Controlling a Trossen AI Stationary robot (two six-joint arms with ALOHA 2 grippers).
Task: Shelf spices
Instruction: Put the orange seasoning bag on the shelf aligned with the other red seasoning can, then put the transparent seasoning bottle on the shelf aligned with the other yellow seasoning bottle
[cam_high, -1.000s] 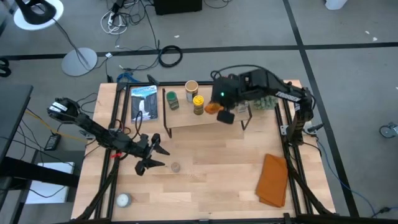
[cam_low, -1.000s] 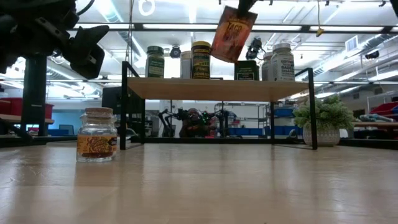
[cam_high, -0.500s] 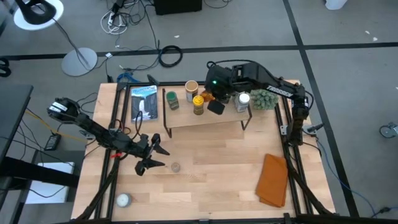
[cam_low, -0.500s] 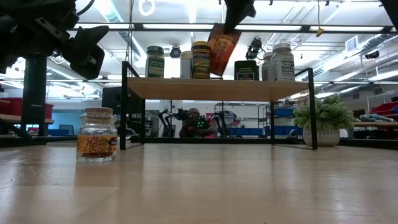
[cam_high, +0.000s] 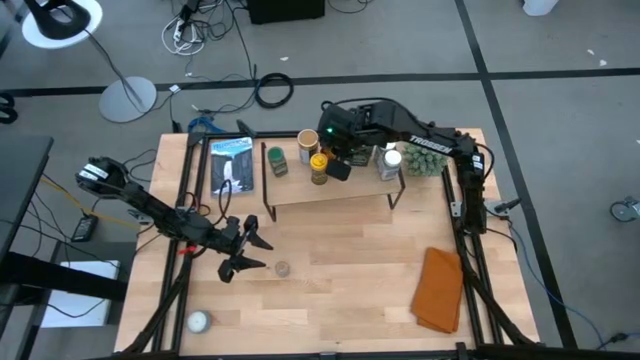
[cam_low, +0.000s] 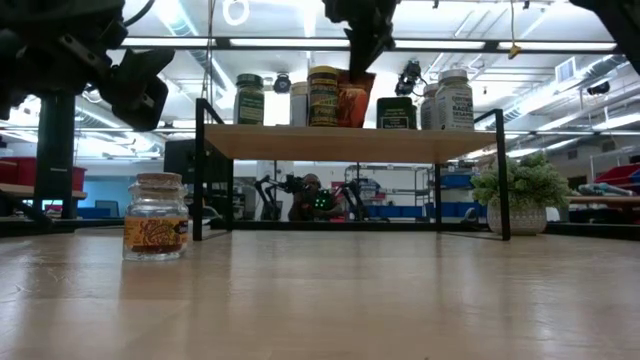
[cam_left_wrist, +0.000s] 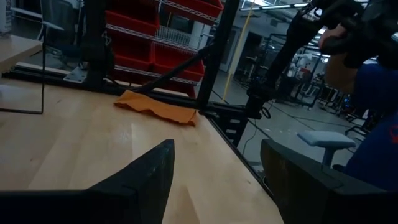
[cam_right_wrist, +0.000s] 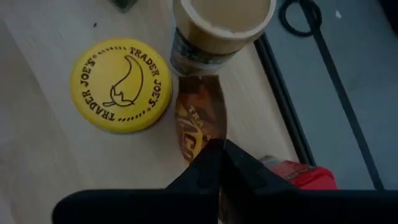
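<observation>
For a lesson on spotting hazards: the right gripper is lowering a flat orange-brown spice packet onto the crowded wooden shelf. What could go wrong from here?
1. The orange-brown spice packet, pinched at its top edge by the right gripper, is thin; once released it may topple.
2. It sits close to the yellow-lidded jar and the tan-lidded jar; a sideways withdrawal might knock them.
3. The wooden shelf is narrow, so a nudged jar could fall off.
</observation>
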